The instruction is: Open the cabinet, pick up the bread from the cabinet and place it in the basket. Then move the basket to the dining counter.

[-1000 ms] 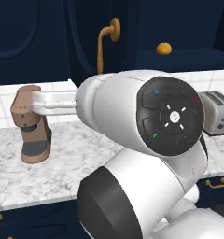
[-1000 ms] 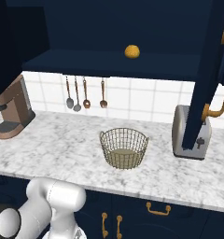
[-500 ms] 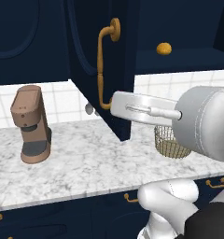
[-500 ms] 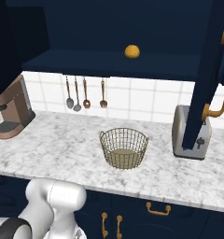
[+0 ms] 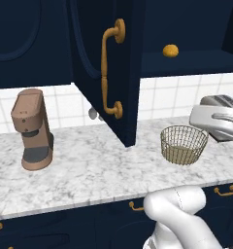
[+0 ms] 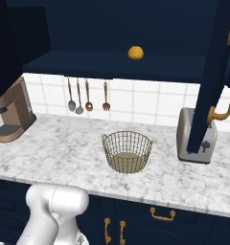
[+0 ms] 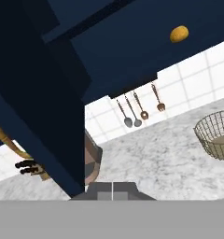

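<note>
The cabinet [image 5: 87, 44] stands open, its left door swung out toward me with the long brass handle [image 5: 110, 73] facing front. The bread [image 5: 170, 50], a small orange-golden lump, lies on the cabinet shelf [image 6: 112, 64], and the same bread [image 6: 135, 52] [image 7: 179, 33] sits above and behind the basket. The empty wire basket [image 5: 184, 144] [image 6: 127, 151] [image 7: 216, 135] rests on the marble worktop. My gripper [image 7: 112, 190] is shut with nothing in it, low beside the open door [image 7: 34, 93], well short of the bread. The dining counter is out of view.
A brown coffee machine [image 5: 32, 129] [image 6: 11, 117] stands at the worktop's left. A toaster [image 6: 196, 141] sits right of the basket, under the open right door [image 6: 215, 72]. Utensils [image 6: 88, 98] hang on the tiled wall. My white forearm [image 5: 215, 119] crosses the toaster.
My arm has swung from in front of the left base camera off to the right, uncovering the door and basket. The things on the worktop have not moved.
</note>
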{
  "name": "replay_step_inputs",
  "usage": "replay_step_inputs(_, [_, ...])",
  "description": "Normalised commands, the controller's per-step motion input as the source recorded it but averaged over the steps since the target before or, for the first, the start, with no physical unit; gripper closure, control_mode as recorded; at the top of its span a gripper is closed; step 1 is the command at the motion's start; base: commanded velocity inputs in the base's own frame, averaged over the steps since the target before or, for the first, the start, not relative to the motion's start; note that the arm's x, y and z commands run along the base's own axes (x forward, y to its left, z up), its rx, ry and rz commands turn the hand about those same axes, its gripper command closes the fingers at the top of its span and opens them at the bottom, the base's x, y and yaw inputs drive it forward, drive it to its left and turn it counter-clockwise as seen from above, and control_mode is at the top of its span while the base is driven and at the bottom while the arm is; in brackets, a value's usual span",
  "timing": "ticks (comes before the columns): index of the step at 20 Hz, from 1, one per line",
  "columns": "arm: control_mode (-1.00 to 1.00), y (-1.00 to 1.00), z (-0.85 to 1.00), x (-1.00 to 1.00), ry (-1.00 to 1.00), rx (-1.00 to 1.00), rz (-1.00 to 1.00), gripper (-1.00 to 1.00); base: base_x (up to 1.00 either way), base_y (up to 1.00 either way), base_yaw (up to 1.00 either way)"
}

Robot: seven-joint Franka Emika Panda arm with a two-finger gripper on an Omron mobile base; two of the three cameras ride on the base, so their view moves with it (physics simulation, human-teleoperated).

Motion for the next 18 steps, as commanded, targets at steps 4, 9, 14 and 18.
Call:
replay_step_inputs(4, [-1.00,-1.00,-1.00,0.54,-0.11,0.04,0.01,1.00,0.00,0.00,0.00])
replay_step_inputs(9, [-1.00,-0.63,-0.54,0.42,-0.25,-0.01,0.00,1.00,0.00,0.00,0.00])
replay_step_inputs(14, [-1.00,-0.17,0.28,0.41,-0.16,-0.08,-0.09,1.00,0.00,0.00,0.00])
replay_step_inputs(18, [-1.00,-0.28,0.07,0.92,-0.03,-0.04,-0.10,1.00,0.00,0.00,0.00])
